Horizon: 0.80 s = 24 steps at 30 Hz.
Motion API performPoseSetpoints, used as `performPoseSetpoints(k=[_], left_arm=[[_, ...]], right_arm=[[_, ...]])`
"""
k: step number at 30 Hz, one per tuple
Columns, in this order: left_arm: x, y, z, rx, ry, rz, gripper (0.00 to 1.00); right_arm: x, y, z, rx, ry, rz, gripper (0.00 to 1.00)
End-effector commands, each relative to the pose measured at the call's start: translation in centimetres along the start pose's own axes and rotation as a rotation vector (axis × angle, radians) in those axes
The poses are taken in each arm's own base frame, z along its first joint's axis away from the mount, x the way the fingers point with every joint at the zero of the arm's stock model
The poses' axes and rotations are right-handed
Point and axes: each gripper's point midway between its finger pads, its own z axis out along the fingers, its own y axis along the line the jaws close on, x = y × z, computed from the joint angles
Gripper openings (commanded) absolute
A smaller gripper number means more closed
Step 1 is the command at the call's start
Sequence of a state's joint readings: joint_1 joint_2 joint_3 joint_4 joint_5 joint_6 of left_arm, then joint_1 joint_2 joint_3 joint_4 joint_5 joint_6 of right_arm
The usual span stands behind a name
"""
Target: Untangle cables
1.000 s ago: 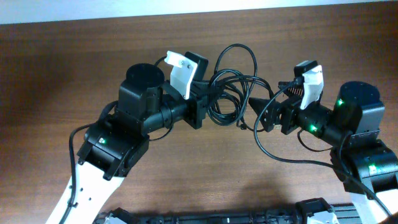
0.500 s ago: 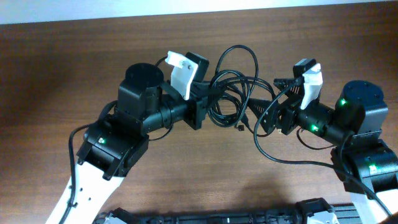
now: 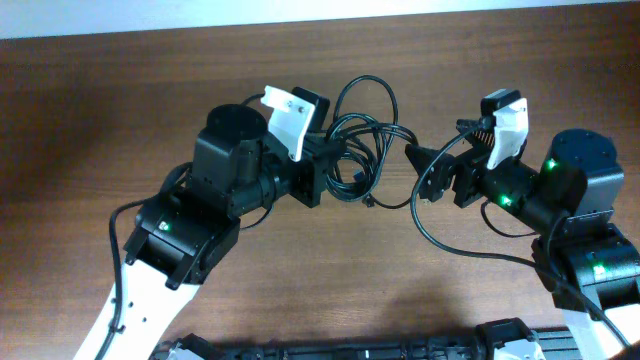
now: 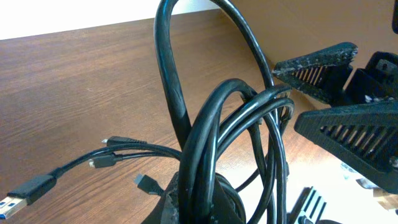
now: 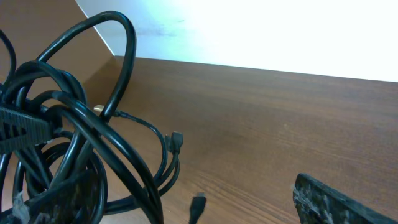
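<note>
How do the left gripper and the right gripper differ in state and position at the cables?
The left gripper is shut on the cables, while the right gripper is open and holds nothing. The left gripper meets them from the left in the overhead view; the right gripper points at them from the right. Both face the same cables.
</note>
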<state>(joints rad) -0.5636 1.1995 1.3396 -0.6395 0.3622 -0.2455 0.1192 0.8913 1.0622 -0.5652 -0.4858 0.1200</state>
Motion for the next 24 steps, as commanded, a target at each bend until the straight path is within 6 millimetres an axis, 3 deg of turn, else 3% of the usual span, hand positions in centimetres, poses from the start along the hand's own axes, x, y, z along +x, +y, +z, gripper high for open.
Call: performPoseSetpoints(k=[1,9,18,24], left_arm=[[-0.8,-1.3,-1.0,0.050,-0.030,0.032,0.00],[-1.0,-1.3,-0.9,0.052,-0.038,0.035,0.00],[-0.8,-1.9,-0.2,0.104,-0.017,0.033,0.00],[-0.4,-2.5,0.3,0.151,0.004,0.031,0.00]], right_arm=[[-0.4,-0.2,-0.1,0.017,-0.016,-0.013,0.99],[-0.3,1.3,-0.2,-0.071,-0.008,-0.015,0.99],[-0.9,1.3,-0.2,-0.072,-0.030,-0.028,0.99],[-0.7,0.5,0.8,-0.053,-0.015,-0.017,0.99]])
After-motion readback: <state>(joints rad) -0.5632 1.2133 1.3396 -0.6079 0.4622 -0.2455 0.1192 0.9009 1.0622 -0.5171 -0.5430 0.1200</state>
